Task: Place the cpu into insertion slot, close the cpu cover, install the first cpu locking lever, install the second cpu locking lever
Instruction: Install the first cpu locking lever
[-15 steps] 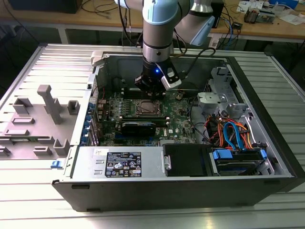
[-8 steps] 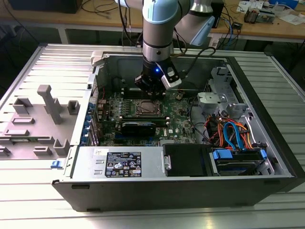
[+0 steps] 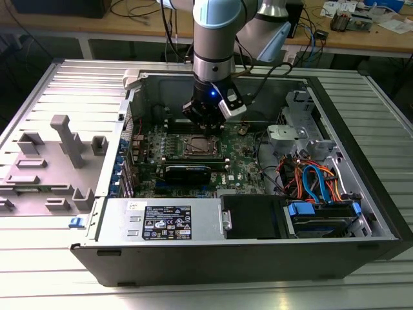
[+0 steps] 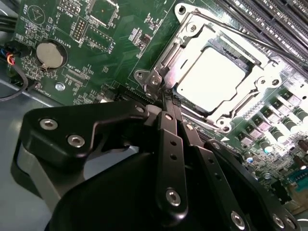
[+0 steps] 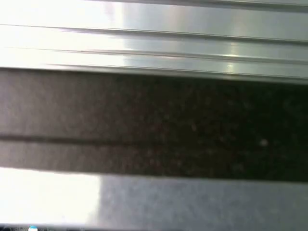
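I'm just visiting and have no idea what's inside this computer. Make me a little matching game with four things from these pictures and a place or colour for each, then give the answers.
Things:
1. cpu
2. cpu cover
3. gripper
4. round coin battery

Descriptions:
A. black, fingertips close together at the socket's edge
B. silver disc on the green board, away from the socket
C. pale square seated in the socket's middle
D. metal frame lying closed around the chip

Pairs: 1-C, 2-D, 3-A, 4-B

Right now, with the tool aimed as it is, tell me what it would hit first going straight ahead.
Probably the corner of the cpu cover over the cpu; the tool tip sits at that corner, though depth is unclear.
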